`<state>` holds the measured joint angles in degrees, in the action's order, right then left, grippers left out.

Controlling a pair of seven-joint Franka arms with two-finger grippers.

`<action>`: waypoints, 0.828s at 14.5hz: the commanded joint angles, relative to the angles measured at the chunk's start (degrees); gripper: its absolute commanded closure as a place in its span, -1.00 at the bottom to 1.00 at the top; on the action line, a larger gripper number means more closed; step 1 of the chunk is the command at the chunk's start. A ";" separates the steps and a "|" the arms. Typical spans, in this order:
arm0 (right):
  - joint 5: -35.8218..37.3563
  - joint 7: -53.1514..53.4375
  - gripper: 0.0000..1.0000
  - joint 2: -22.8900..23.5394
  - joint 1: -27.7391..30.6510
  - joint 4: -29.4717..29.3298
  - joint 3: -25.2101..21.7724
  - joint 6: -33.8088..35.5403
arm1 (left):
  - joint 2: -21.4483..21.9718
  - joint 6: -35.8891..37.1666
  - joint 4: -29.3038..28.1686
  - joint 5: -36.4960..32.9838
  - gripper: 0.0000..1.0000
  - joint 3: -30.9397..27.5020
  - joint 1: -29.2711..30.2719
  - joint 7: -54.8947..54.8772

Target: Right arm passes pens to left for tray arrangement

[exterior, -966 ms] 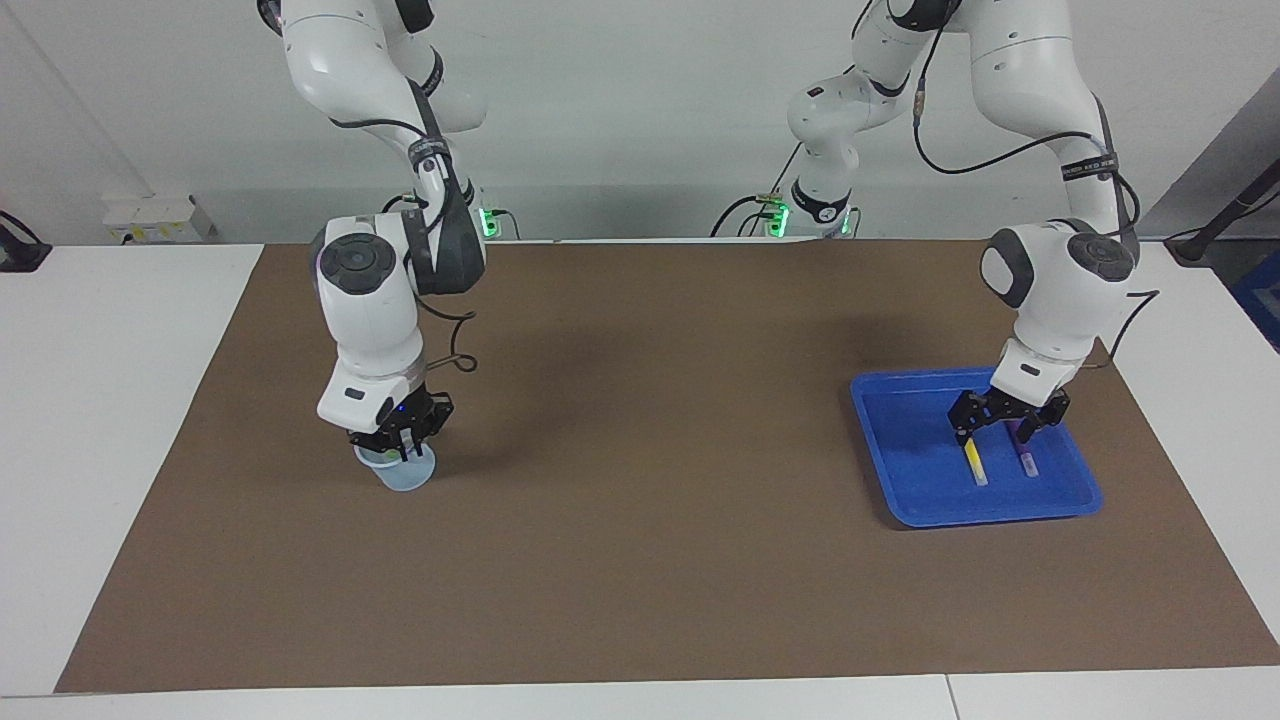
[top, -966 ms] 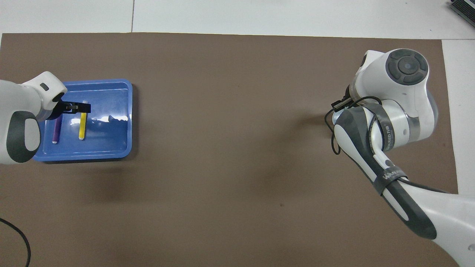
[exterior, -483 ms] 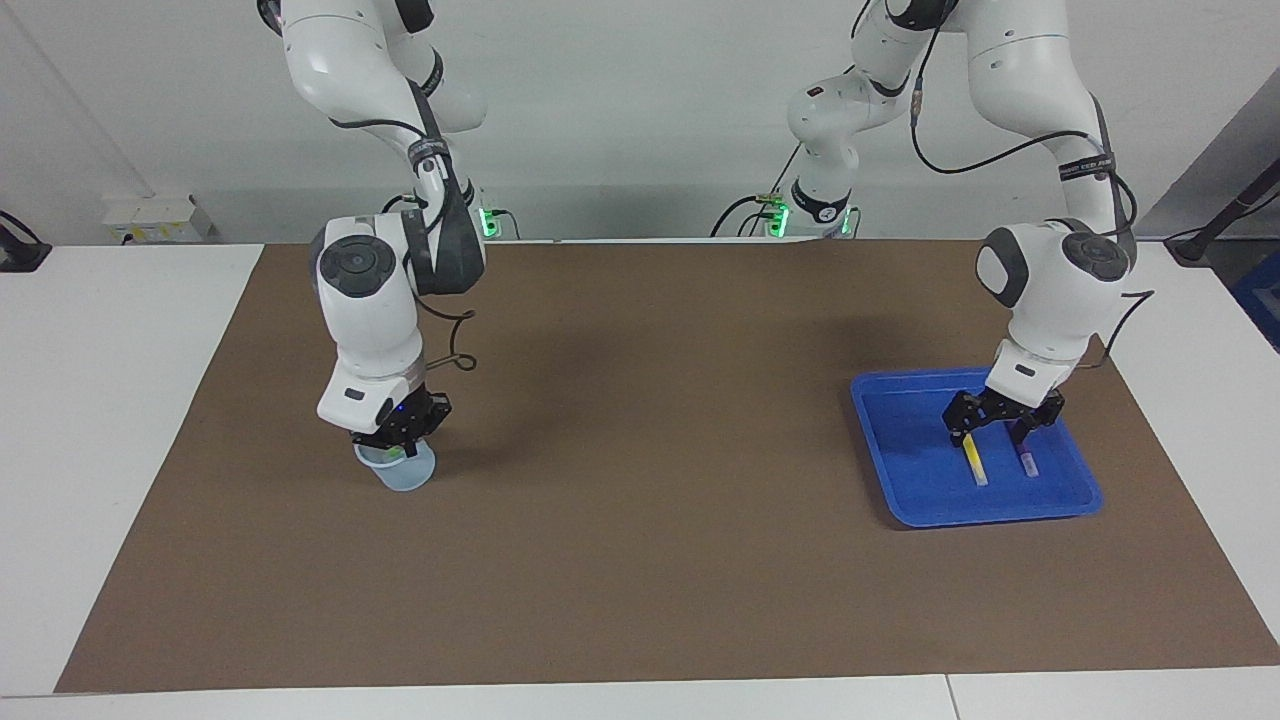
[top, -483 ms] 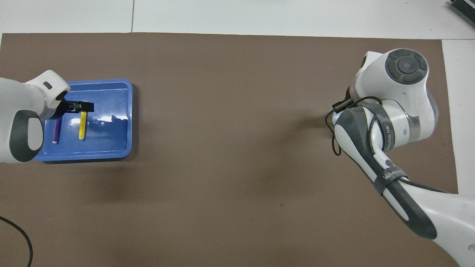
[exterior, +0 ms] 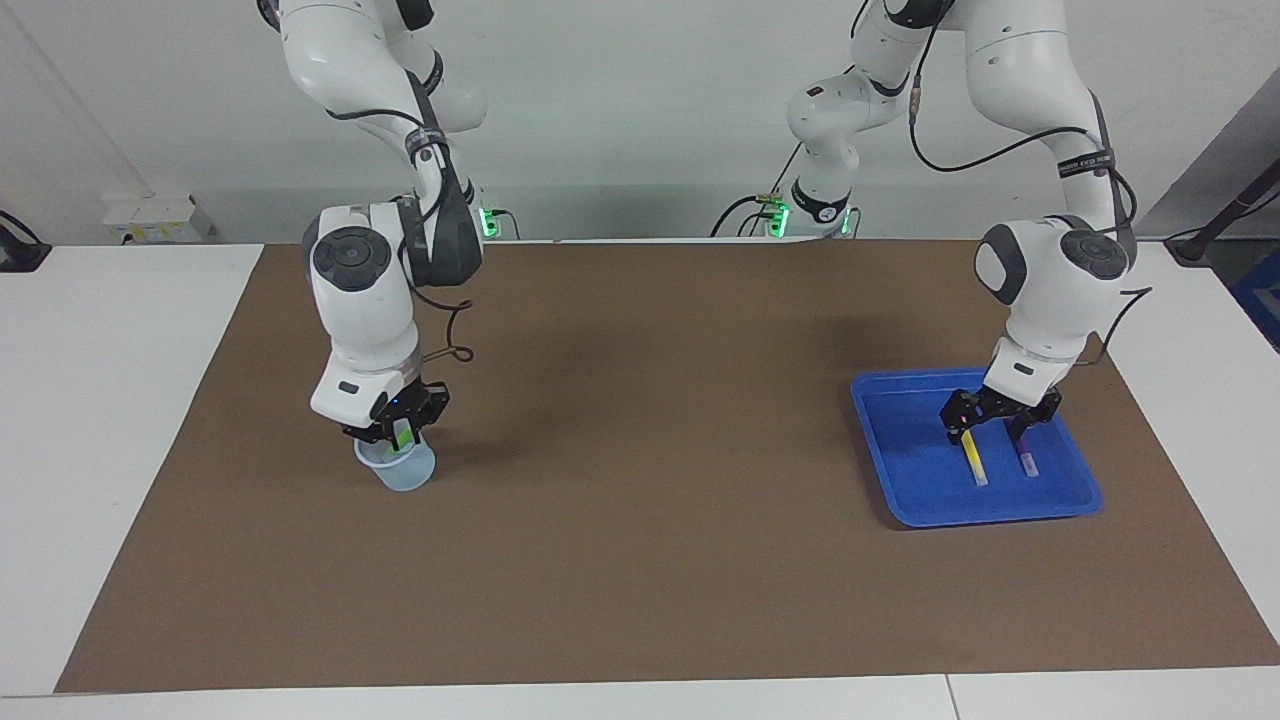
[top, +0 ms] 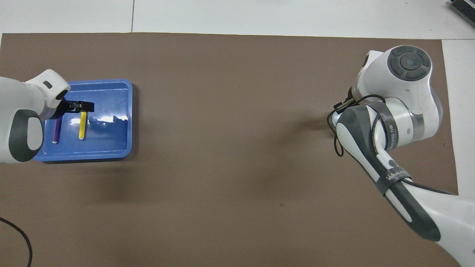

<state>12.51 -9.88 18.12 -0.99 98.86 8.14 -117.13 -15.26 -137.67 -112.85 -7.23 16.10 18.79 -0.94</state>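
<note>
Right now the right gripper hangs just over the small translucent cup, which stands on the brown mat toward the right arm's end of the table, and its fingertips are opening to let go of the green pen, upright with its lower end at the cup's mouth. At the left arm's end of the table, the left gripper hovers low over the blue tray, its fingers spread wide apart and holding nothing. On the tray's floor lie the yellow pen and the purple pen, side by side and roughly parallel, a small gap between them, the purple one closer to the table's end. From overhead the left gripper covers the ends of both pens that lie farther from the robots. From overhead the right gripper, the cup and the green pen are hidden under the right arm's wrist.
</note>
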 commanded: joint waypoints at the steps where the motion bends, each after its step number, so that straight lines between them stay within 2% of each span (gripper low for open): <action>1: -0.65 3.01 0.45 -0.71 0.02 0.28 0.57 1.21 | 0.94 1.18 -0.44 0.03 -0.98 -0.28 -0.59 1.11; 4: -2.66 6.19 0.45 -0.80 -0.24 0.80 1.35 1.12 | 1.29 1.26 -0.79 0.11 -0.98 -0.19 -0.59 3.31; 12: -2.67 5.05 0.40 -1.51 0.55 2.65 1.27 0.24 | 1.29 2.76 -0.71 0.20 -0.98 -0.10 -0.68 6.65</action>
<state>11.00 -4.05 18.11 -1.30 99.74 9.00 -116.82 -15.25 -136.15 -112.87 -7.20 16.11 18.45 4.51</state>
